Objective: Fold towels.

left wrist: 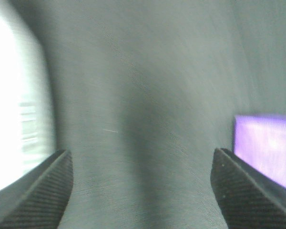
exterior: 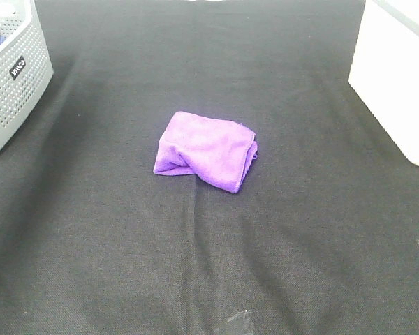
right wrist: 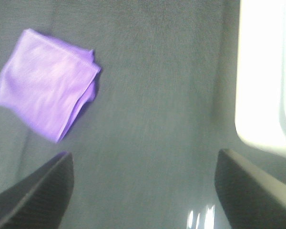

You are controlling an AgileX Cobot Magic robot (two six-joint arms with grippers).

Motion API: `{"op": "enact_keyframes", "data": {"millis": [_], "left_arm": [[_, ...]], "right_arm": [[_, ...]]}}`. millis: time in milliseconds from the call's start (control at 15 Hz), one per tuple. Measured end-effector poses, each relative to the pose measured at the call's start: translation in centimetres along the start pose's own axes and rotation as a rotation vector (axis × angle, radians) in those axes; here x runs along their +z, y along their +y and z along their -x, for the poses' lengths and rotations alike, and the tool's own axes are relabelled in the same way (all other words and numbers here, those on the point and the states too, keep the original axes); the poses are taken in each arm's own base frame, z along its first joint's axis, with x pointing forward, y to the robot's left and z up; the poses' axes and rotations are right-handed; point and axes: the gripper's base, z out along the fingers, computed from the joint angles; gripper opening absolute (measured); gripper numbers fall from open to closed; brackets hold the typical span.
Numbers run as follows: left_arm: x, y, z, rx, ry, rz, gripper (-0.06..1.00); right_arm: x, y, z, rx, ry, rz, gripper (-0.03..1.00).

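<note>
One purple towel (exterior: 206, 150) lies folded into a small, thick bundle near the middle of the worktop (exterior: 209, 265), which is covered in black cloth. Its layered edges show on the right side of the bundle, and a soft crease runs across its near left corner. Nothing touches it.

At the far left edge of the overhead view stands a grey perforated basket (exterior: 14, 77) with a small dark label on its wall. At the far right stands a white box (exterior: 394, 77). Both are well apart from the towel. Two bits of clear tape (exterior: 237, 321) shine on the black cloth, one at the near edge and another at the right edge.

Neither arm shows in the overhead view. The left wrist view is blurred; it shows the left pincer (left wrist: 140, 191) released, its two dark ribbed fingertips (left wrist: 43, 191) standing wide apart over bare black cloth, with a strip of the purple towel just past one fingertip and a bright pale shape past the other. The right wrist view shows the right pincer (right wrist: 143, 191) also released, fingertips (right wrist: 38, 195) wide apart with only black cloth between them; the folded towel lies clear of it to one side, and the white box glares on the other side.
</note>
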Motion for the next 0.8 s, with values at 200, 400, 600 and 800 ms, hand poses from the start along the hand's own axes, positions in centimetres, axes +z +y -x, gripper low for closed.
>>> {"op": "enact_keyframes", "data": {"millis": [200,400,600,800], "left_arm": [[-5.9,-0.2,-4.2,0.031,0.029,0.009,0.75],[-9.6,-1.0,-8.4,0.04,0.051,0.006,0.76],[-14.9,-2.2,-17.2,0.042,0.017,0.011,0.76],[-17.1,-2.6,-24.8,0.06,-0.045,0.052,0.76]], "right_arm": [[-4.6,0.5,-5.7,0.035,-0.041,0.0,0.78],[-6.5,0.8,-10.3,0.054,-0.056,0.001,0.78],[-8.7,1.0,-17.6,0.044,-0.119,0.003,0.78],[-9.9,1.1,-23.1,0.013,-0.21,0.005,0.78]]}}
